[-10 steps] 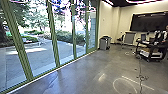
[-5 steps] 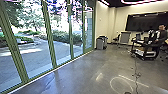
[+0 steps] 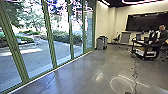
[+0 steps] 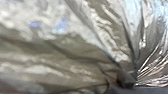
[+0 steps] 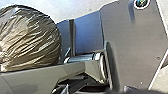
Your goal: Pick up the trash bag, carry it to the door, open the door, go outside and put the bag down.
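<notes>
L tool (image 4: 128,83): held trash bag (image 4: 82,47) by its gathered neck.
R tool: state could not be told.
Bag loc.: was on room side of glass wall (image 3: 50,40).
Person (image 3: 161,36): stood well apart from same wall.

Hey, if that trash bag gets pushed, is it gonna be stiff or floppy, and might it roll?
The trash bag will probably give softly, since its thin, shiny film is creased all over. Its rounded side suggests it could roll a little. Its weight is hard to guess, as the contents are hidden.
</notes>
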